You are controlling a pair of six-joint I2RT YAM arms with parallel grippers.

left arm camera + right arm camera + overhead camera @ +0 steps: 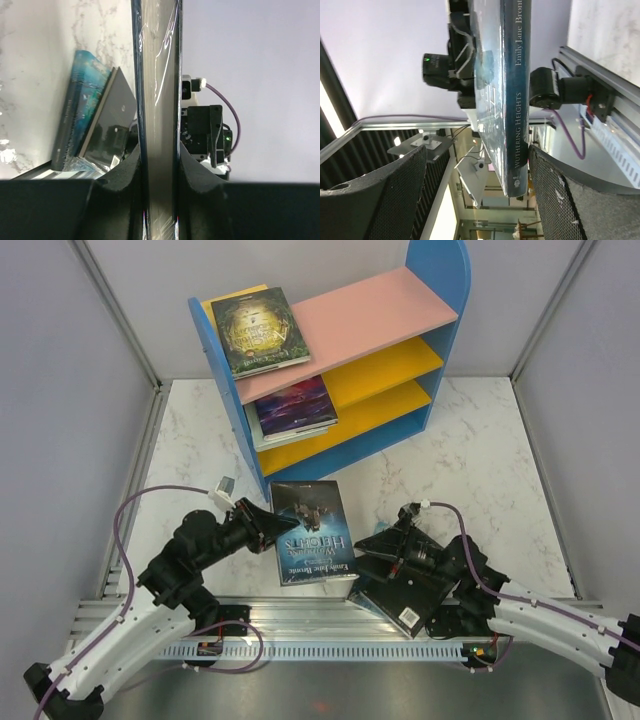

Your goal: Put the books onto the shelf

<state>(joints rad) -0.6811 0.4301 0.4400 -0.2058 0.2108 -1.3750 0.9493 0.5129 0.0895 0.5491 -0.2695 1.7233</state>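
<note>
The dark blue paperback (pixel 312 532), thin, rectangular and glossy under wrinkled clear film, is being held flat, cover upward, over the middle of the table's near edge, just in front of the shelf (pixel 445 280). Its left long edge is being pinched by the left claw (pixel 287 524), whose smooth black fingers (pixel 125 175) are being pressed narrowly against both faces. Its spine side is being straddled by the right claw (pixel 372 546), whose jaws are being held wide. One mesh-textured pad (pixel 400 195) is being held well off the cover, and the other just beside the spine.

A teal paperback (pixel 82 115) and a shiny black paperback (pixel 112 125) are being carried, stacked, at the table's near edge under the right arm.

On the shelf, with its blue arched side panels, a dark green paperback (pixel 260 332) with a gold emblem is being borne over a yellow paperback (pixel 232 296) at the left end of the flat pink top board (pixel 380 305). A purple galaxy paperback (pixel 295 405) is being carried on a small stack at the left end of the upper yellow board (pixel 400 365).

All of this is being supported by the white, grey-veined marble-patterned table (pixel 480 470).
</note>
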